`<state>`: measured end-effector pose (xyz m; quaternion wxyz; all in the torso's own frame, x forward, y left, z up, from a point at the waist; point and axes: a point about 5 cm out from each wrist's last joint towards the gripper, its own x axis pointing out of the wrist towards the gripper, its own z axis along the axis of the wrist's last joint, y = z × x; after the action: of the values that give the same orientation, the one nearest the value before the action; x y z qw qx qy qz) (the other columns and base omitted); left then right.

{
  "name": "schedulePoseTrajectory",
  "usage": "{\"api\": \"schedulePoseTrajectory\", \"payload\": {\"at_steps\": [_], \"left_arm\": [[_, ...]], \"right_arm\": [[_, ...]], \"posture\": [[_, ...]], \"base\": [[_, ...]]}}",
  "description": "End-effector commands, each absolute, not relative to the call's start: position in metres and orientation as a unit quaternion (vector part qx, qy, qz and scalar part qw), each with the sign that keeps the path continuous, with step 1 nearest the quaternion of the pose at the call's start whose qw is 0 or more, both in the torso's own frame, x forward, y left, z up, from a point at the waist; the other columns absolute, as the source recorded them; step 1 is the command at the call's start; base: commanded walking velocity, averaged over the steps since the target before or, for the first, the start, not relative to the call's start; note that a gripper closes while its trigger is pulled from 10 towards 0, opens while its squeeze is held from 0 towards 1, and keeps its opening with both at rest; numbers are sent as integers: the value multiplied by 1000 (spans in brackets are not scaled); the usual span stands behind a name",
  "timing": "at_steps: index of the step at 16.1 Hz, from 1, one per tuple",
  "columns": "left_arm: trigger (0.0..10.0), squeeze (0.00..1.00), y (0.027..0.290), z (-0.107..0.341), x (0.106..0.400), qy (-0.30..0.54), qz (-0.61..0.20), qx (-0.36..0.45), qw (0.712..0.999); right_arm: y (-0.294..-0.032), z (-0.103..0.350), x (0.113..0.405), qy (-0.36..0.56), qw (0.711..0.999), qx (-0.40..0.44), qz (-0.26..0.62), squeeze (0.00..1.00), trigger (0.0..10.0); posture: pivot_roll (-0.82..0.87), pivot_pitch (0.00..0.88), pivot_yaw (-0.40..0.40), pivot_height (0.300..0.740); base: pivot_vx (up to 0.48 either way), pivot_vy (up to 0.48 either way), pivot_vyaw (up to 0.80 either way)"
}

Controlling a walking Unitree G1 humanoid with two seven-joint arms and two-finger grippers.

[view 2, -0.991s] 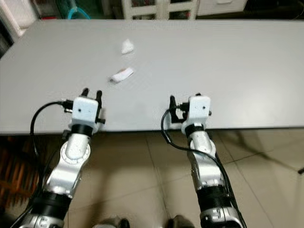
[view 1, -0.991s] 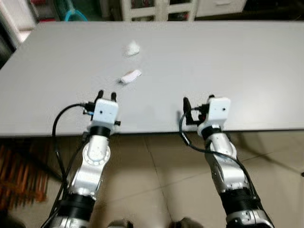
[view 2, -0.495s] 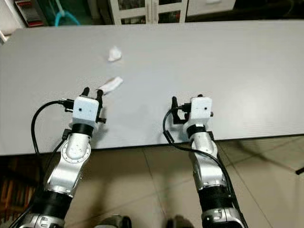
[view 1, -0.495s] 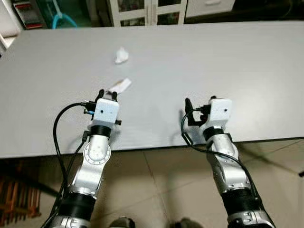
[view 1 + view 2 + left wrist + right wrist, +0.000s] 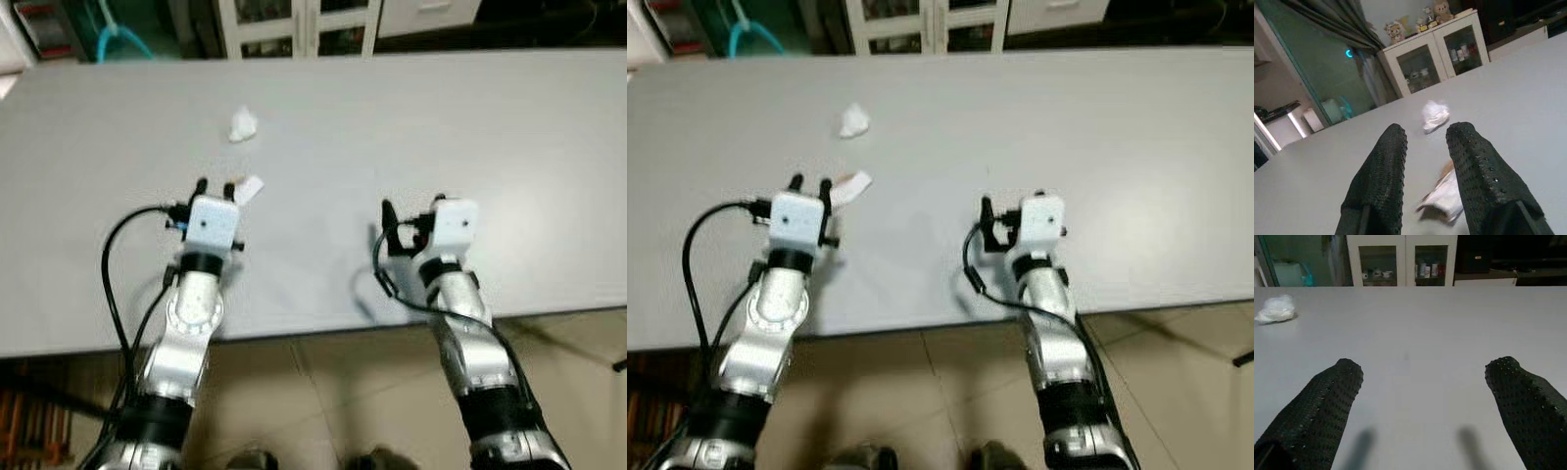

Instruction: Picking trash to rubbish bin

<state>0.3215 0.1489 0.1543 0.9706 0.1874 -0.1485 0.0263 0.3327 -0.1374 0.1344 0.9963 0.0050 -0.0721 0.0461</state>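
A wide grey table (image 5: 509, 127) spans the head views, with both silver arms reaching onto its near edge from the bottom of the frame. The left pincer (image 5: 215, 185) sits left of centre, its two black fingers (image 5: 1382, 171) parted by a narrow gap and holding nothing; in the left wrist view a flat white scrap of wrapper (image 5: 1447, 196) lies on the table just past the fingertips, partly behind the right-hand finger. In the left eye view that same wrapper (image 5: 249, 188) is just to the right of the fingertips, but well below them. A crumpled white tissue ball (image 5: 242, 125) rests further up the frame, near the upper left, well apart from the wrapper and from both pincers; it also appears at the far left of the right wrist view (image 5: 1275, 309). The right pincer (image 5: 409, 203) hovers over bare table right of centre, its fingers (image 5: 1327, 401) spread wide and empty. Beyond the table's far edge, at the top of the frame, stands a white glass-door cabinet (image 5: 1403, 259) with small items on its shelves, and tiled floor (image 5: 323, 392) shows below the near edge.
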Motion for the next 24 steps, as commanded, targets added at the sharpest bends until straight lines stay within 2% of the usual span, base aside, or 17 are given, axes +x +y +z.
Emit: {"api": "schedulePoseTrajectory", "payload": {"at_steps": [1,13,18,19,20,24], "left_arm": [[10000,0,142,160,322,-158,22,183,970],[10000,0,149,164,323,-162,41,180,969],[10000,0,148,164,324,-160,41,168,972],[10000,31,149,164,325,-155,41,160,974],[10000,1000,150,164,327,-150,34,149,977],[10000,1000,156,169,334,-149,23,151,977]], "right_arm": [[-146,131,331,-61,998,4,34,0,10000],[-145,130,331,-58,998,4,35,0,10000],[-145,129,331,-57,998,5,35,0,10000],[-144,129,331,-56,998,5,36,0,10000],[-143,128,331,-57,998,6,37,0,10000],[-141,127,331,-55,998,8,40,0,10000]], "posture": [[18,162,-4,740],[21,170,-7,740],[21,165,-4,740],[20,164,-3,740],[21,162,-1,740],[21,151,1,740]], "base": [[330,0,0],[319,0,0],[0,0,0],[0,0,0],[0,0,0],[0,0,0]]}}
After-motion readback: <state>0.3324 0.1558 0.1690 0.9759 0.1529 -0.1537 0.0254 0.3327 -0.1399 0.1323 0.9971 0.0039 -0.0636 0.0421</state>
